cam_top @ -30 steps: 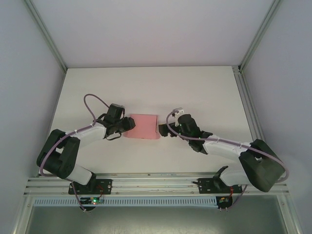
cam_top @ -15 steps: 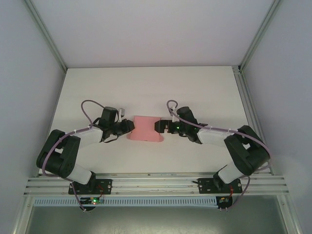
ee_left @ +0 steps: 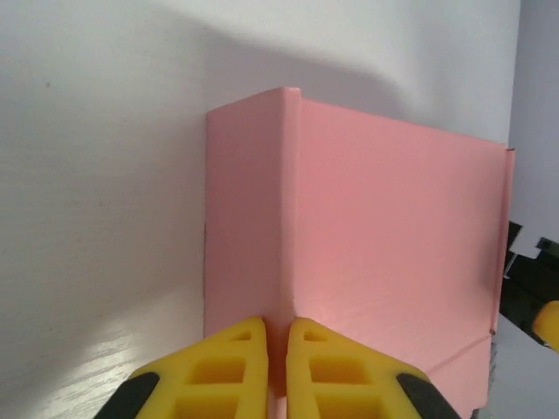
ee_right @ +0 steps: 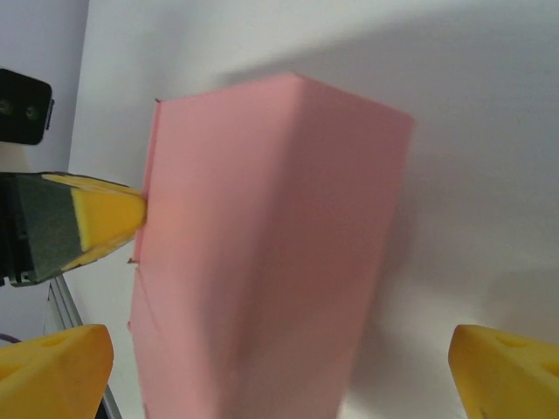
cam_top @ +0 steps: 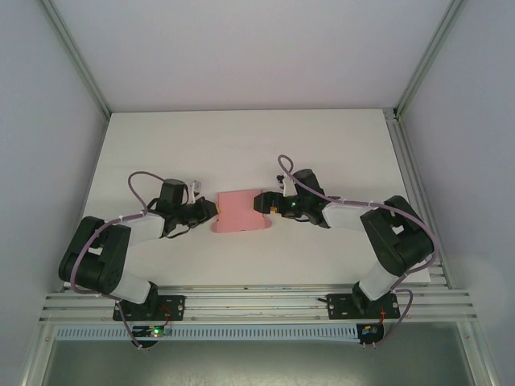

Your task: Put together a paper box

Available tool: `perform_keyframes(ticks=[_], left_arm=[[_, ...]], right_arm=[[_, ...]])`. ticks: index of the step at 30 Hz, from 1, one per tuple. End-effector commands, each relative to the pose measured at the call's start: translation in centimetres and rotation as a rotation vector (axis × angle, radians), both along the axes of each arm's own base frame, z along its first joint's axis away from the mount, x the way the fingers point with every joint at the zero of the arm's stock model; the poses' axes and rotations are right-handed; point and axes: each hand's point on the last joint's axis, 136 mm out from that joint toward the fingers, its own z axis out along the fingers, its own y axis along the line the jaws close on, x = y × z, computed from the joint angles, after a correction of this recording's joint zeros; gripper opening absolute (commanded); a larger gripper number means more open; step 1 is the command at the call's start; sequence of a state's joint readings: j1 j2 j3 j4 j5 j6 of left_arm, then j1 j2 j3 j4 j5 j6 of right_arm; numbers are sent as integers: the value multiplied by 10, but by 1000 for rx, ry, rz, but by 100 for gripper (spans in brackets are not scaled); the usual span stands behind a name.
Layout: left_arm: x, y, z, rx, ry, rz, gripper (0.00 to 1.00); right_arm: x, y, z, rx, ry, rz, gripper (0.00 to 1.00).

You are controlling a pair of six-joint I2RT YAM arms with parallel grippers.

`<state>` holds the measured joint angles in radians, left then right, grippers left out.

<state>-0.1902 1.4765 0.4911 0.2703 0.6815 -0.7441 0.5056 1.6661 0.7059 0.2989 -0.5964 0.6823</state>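
- Left wrist: my left hand (ee_left: 277, 342) has now clenched on a fold of the paper box (ee_left: 393, 227).
- My right hand (ee_right: 279, 374) has moved in, released, straddling it.

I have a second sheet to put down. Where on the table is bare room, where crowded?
Free: the far half of the table, between the paper box and the back wall. Crowded: the middle strip, where the left gripper pinches the box's edge and the right gripper stands open at its other end.

The paper box (cam_top: 239, 211) sat mid-tabletop (cam_top: 322, 145), between the left tool (cam_top: 212, 211) at its left edge and the right tool (cam_top: 266, 203) at its right.
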Motion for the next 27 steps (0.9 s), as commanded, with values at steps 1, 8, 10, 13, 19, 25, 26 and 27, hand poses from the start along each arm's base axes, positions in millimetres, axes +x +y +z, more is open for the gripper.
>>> perform_keyframes(ticks=[1,8,10,13,19,25,26,27], left_arm=[[0,0,6,-62,-21,-4,6],[-1,-3,15,-71,-40,-40,8],[1,-1,14,-57,-41,-31,9],[1,0,13,-43,-33,-27,9],[13,0,27,-35,-134,-32,19],[23,-15,98,102,-477,-173,100],[22,-18,108,199,-531,-199,100],[20,-21,117,340,-602,-231,100]], right_arm=[[-1,2,-1,2,41,30,98],[4,21,9,34,14,97,98],[5,34,14,88,16,123,94],[9,47,23,174,16,129,85],[14,46,44,238,-20,91,48],[13,33,49,228,61,27,48],[14,30,49,223,96,11,48],[15,27,49,224,135,-6,47]])
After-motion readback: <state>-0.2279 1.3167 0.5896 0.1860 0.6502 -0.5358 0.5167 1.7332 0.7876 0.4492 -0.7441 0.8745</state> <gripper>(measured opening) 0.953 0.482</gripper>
